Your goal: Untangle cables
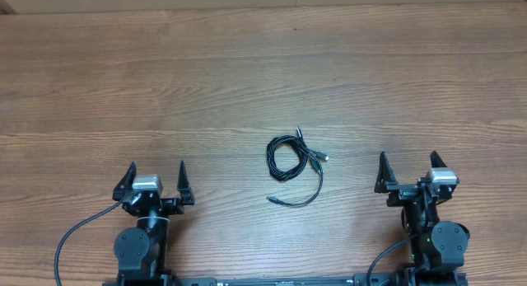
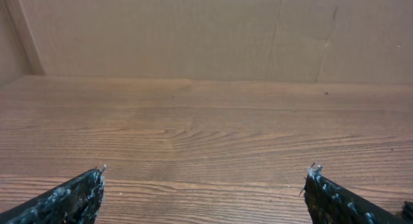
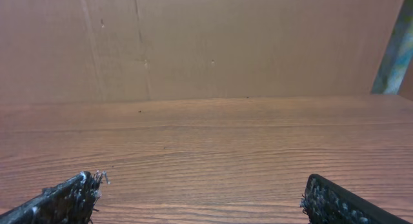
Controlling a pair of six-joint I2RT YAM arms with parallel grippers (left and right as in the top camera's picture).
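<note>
The cables (image 1: 290, 161) lie in a small tangled black coil on the wooden table, midway between the arms, with silver plug ends sticking out to the right and one strand trailing down to a plug at the lower left. My left gripper (image 1: 156, 172) is open and empty, well left of the coil. My right gripper (image 1: 408, 164) is open and empty, well right of it. In the left wrist view the fingertips (image 2: 206, 172) frame bare wood. In the right wrist view the fingertips (image 3: 200, 182) also frame bare wood. A bit of the cables shows at the lower right edge of the left wrist view.
The wooden table (image 1: 247, 63) stretches far beyond the coil. A brown cardboard wall (image 2: 193, 30) stands at its far edge and also shows in the right wrist view (image 3: 226, 37). Thick black arm wires (image 1: 74, 236) run near the front edge.
</note>
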